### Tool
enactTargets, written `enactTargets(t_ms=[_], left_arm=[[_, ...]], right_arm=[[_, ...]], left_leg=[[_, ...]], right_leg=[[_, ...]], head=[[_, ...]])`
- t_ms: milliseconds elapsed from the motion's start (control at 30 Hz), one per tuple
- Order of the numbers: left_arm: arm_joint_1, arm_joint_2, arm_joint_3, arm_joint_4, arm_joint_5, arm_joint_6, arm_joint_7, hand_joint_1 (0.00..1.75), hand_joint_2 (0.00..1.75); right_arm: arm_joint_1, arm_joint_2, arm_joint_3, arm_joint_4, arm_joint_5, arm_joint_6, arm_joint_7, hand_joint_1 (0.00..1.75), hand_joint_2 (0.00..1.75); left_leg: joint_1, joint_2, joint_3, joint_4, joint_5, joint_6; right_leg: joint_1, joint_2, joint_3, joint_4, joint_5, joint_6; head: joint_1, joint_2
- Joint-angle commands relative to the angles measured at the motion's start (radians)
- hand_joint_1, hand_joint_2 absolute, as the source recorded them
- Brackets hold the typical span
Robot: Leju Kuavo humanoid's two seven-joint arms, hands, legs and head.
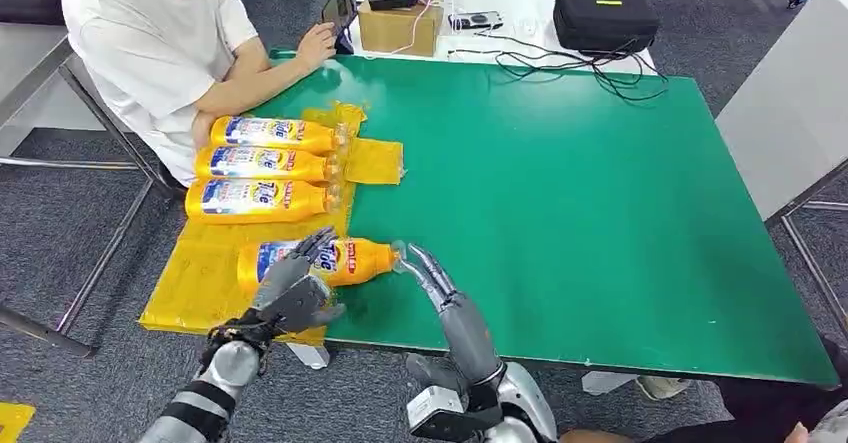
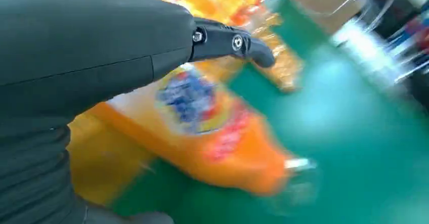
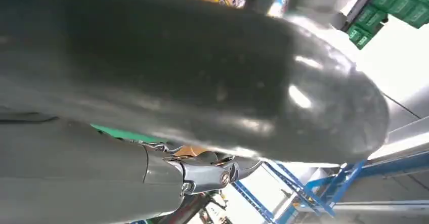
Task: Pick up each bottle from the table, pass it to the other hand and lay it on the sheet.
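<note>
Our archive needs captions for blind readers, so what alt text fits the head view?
Four orange bottles lie on a yellow sheet at the left of a green table; the robot's left hand is at the nearest bottle, its right hand open beside the cap. A person sits at the far left.

head: high, looks forward-down over green table (image 1: pixel 600 213)
wrists: close behind hands
shared: nearest orange bottle (image 1: pixel 340 260)

Both silver arms end in many-fingered hands: the left hand (image 1: pixel 296 288) has a dark grey palm cover and black wrist cabling, while the right hand (image 1: pixel 432 275) shows slim metallic fingers with dark joints. Small silver screws fasten a finger of the left hand.
</note>
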Motion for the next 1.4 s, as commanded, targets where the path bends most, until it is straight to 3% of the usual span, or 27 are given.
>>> enactTargets(t_ms=[33,67,100,200,567,700,733,800,833,867,900,1033,1167,1200,1267,1300,1400], left_arm=[[0.035,-0.169,0.111,-0.301,0.334,-0.021,-0.023,0.00,1.75],[0.033,-0.182,0.111,-0.310,0.379,-0.009,-0.032,0.00,1.75],[0.036,-0.190,0.108,-0.318,0.405,0.002,-0.034,0.00,1.75],[0.072,-0.200,0.100,-0.345,0.543,-0.011,0.021,0.00,1.75],[0.087,-0.191,0.087,-0.381,0.523,0.032,-0.056,0.00,1.75],[0.120,-0.231,0.075,-0.447,0.621,0.054,-0.078,0.00,1.75],[0.139,-0.214,0.044,-0.450,0.650,0.073,-0.084,0.00,1.75],[0.176,-0.212,0.029,-0.441,0.671,0.101,-0.094,0.00,1.75],[0.196,-0.205,0.019,-0.430,0.678,0.104,-0.111,0.00,1.75],[0.212,-0.194,0.010,-0.429,0.684,0.115,-0.119,0.00,1.75],[0.239,-0.201,0.022,-0.432,0.687,0.131,-0.139,0.00,1.75],[0.278,-0.206,0.049,-0.437,0.713,0.139,-0.176,0.00,1.75],[0.256,-0.211,0.053,-0.400,0.731,0.137,-0.188,0.00,1.75],[0.248,-0.209,0.052,-0.383,0.728,0.139,-0.195,0.00,0.00],[0.225,-0.212,0.056,-0.325,0.704,0.167,-0.212,0.00,0.00],[0.218,-0.215,0.059,-0.306,0.704,0.173,-0.218,0.00,1.75],[0.209,-0.217,0.057,-0.282,0.689,0.189,-0.239,0.00,1.75]], right_arm=[[-0.001,0.035,-0.004,0.034,0.020,-0.086,-0.019,0.00,0.00],[0.001,0.044,-0.018,0.034,0.001,-0.113,-0.035,0.00,0.00],[0.005,0.047,-0.027,0.032,-0.006,-0.122,-0.036,0.00,1.75],[0.030,0.047,-0.044,0.029,-0.011,-0.117,-0.022,0.00,1.75],[0.025,0.022,-0.031,0.020,0.016,-0.104,-0.023,0.00,1.75],[0.065,0.073,-0.124,-0.046,-0.053,-0.260,-0.089,0.00,1.75],[0.096,0.114,-0.182,-0.087,-0.064,-0.312,-0.154,0.00,1.75],[0.146,0.163,-0.240,-0.154,-0.052,-0.312,-0.170,0.00,1.75],[0.168,0.173,-0.249,-0.180,-0.062,-0.312,-0.170,0.00,0.00],[0.180,0.160,-0.235,-0.158,-0.075,-0.312,-0.170,0.00,0.00],[0.199,0.158,-0.251,-0.158,-0.062,-0.312,-0.170,0.00,1.75],[0.223,0.149,-0.292,-0.148,-0.136,-0.312,-0.170,0.00,1.75],[0.167,0.140,-0.251,-0.056,-0.235,-0.311,-0.170,0.00,1.75],[0.152,0.144,-0.244,-0.037,-0.241,-0.306,-0.168,0.00,1.75],[0.130,0.153,-0.235,-0.003,-0.264,-0.301,-0.163,0.00,1.75],[0.125,0.154,-0.233,0.007,-0.270,-0.299,-0.160,0.00,1.75],[0.120,0.147,-0.232,0.027,-0.273,-0.302,-0.160,0.00,1.75]], left_leg=[[0.001,0.000,-0.002,0.001,-0.001,-0.001],[0.001,0.001,-0.002,0.001,-0.002,-0.001],[0.001,0.001,-0.002,0.001,-0.002,-0.001],[0.001,0.001,-0.001,0.000,-0.002,-0.001],[0.001,0.002,-0.004,0.000,-0.001,-0.001],[0.001,0.002,-0.003,0.001,-0.003,-0.001],[0.001,0.001,-0.005,0.001,-0.002,-0.001],[0.000,0.000,-0.004,0.000,-0.002,-0.001],[0.001,0.001,-0.003,0.001,-0.003,-0.002],[0.001,0.002,-0.002,0.000,-0.003,-0.001],[0.001,0.003,0.000,-0.001,-0.004,-0.002],[0.001,0.003,0.000,-0.001,-0.005,-0.002],[0.001,0.004,-0.003,-0.001,-0.004,-0.002],[0.001,0.004,-0.004,-0.001,-0.003,-0.002],[0.002,0.005,-0.001,-0.002,-0.004,-0.002],[0.001,0.004,-0.002,-0.002,-0.003,-0.002],[0.001,0.002,-0.003,-0.002,-0.002,-0.001]], right_leg=[[0.001,-0.001,-0.002,0.001,-0.001,-0.002],[0.001,0.000,-0.002,0.001,-0.002,-0.002],[0.001,0.000,-0.002,0.001,-0.001,-0.002],[0.002,0.000,-0.001,0.000,-0.001,-0.002],[0.001,0.001,-0.005,-0.001,0.000,-0.001],[0.002,0.000,-0.003,0.000,-0.002,-0.003],[0.001,-0.001,-0.005,0.000,-0.002,-0.002],[0.001,-0.001,-0.004,0.001,-0.002,-0.002],[0.001,0.000,-0.003,0.001,-0.003,-0.003],[0.001,0.001,-0.003,0.000,-0.003,-0.002],[0.001,0.001,-0.001,0.000,-0.003,-0.003],[0.002,0.001,-0.001,-0.002,-0.003,-0.002],[0.001,0.002,-0.004,-0.001,-0.002,-0.002],[0.001,0.002,-0.005,-0.001,-0.002,-0.002],[0.002,0.003,-0.002,-0.002,-0.002,-0.003],[0.001,0.002,-0.003,-0.002,-0.001,-0.003],[0.001,0.000,-0.004,-0.002,-0.001,-0.002]], head=[[0.000,0.000],[0.000,0.000],[0.000,0.000],[0.000,0.000],[0.000,0.000],[0.000,0.000],[-0.001,0.000],[0.000,0.000],[0.000,0.000],[-0.001,0.000],[0.000,0.000],[-0.001,0.000],[0.000,0.000],[0.000,0.000],[-0.001,0.000],[0.000,0.000],[0.000,0.000]])
